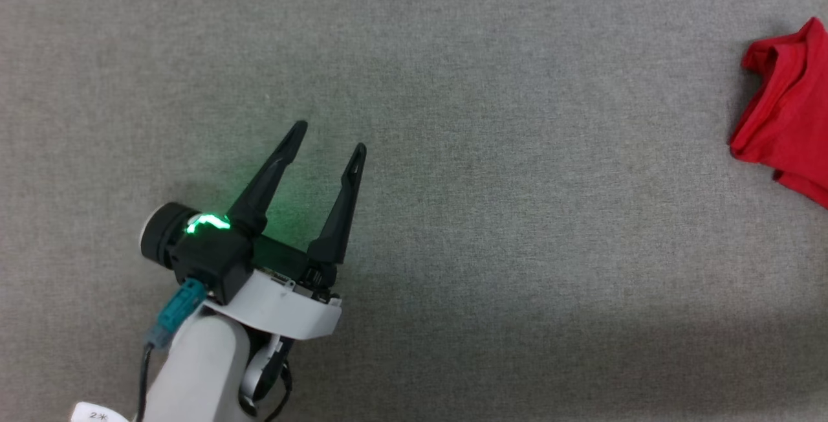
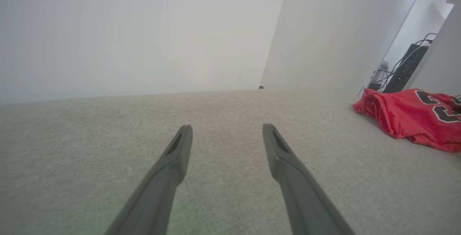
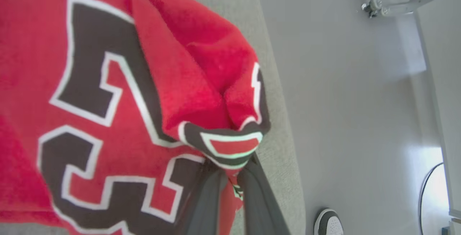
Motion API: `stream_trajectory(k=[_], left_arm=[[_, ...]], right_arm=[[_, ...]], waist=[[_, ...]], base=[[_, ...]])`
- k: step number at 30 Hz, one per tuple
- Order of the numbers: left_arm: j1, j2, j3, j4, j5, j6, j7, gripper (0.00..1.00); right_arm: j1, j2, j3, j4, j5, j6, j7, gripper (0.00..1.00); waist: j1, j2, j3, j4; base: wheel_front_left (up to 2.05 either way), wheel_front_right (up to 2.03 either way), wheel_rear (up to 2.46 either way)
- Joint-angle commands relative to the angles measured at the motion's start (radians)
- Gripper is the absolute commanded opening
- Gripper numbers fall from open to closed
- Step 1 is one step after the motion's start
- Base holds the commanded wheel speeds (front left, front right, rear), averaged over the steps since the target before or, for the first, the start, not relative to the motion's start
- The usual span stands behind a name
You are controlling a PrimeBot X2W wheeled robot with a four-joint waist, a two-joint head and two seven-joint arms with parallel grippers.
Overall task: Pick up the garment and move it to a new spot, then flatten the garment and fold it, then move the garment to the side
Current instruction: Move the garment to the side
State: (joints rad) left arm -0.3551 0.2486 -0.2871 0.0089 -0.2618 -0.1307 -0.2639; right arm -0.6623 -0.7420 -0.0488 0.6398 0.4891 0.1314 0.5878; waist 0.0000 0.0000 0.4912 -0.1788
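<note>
The garment (image 1: 786, 111) is a bright red jersey, bunched at the right edge of the grey table in the head view. In the left wrist view the garment (image 2: 410, 118) lies crumpled at the far right, black white-outlined lettering showing. In the right wrist view, my right gripper (image 3: 230, 172) is shut on a fold of the garment (image 3: 119, 94), cloth pinched between its dark fingers (image 3: 205, 202). My left gripper (image 1: 330, 138) stands open over bare table at the lower left, well apart from the jersey; its fingers (image 2: 173, 163) have nothing between them.
Grey felt-like cloth covers the table (image 1: 491, 215). A white wall (image 2: 144, 33) rises behind the table's far edge. Dark equipment with cables (image 2: 405, 69) stands beyond the jersey. A person's shoe (image 3: 328, 224) shows on the floor past the table edge.
</note>
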Motion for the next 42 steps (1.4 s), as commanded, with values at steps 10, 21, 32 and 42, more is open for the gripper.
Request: stream_trajectory(k=[10, 21, 32, 42], left_arm=[[-0.004, 0.003, 0.001, 0.003, -0.012, 0.0, 0.0, 1.0], [0.02, -0.016, 0.012, 0.017, -0.017, 0.0, 0.0, 1.0], [0.104, -0.047, 0.048, 0.014, -0.025, 0.0, 0.001, 1.0], [0.206, -0.076, 0.097, 0.004, -0.03, 0.0, 0.001, 1.0]], right_arm=[[-0.054, 0.083, -0.051, 0.108, -0.055, -0.001, 0.064, 0.0], [-0.109, 0.106, -0.102, 0.168, -0.15, -0.001, 0.061, 1.0], [-0.067, 0.077, -0.093, 0.043, -0.195, -0.001, 0.074, 1.0], [0.14, 0.083, -0.013, -0.225, -0.155, -0.001, -0.218, 1.0]], waist=[[0.0, 0.0, 0.021, 0.031], [0.0, 0.0, -0.04, 0.043], [0.0, 0.0, -0.207, 0.03], [0.0, 0.0, -0.351, 0.051]], base=[[0.0, 0.0, 0.0], [0.0, 0.0, 0.0], [0.0, 0.0, 0.0], [0.0, 0.0, 0.0]])
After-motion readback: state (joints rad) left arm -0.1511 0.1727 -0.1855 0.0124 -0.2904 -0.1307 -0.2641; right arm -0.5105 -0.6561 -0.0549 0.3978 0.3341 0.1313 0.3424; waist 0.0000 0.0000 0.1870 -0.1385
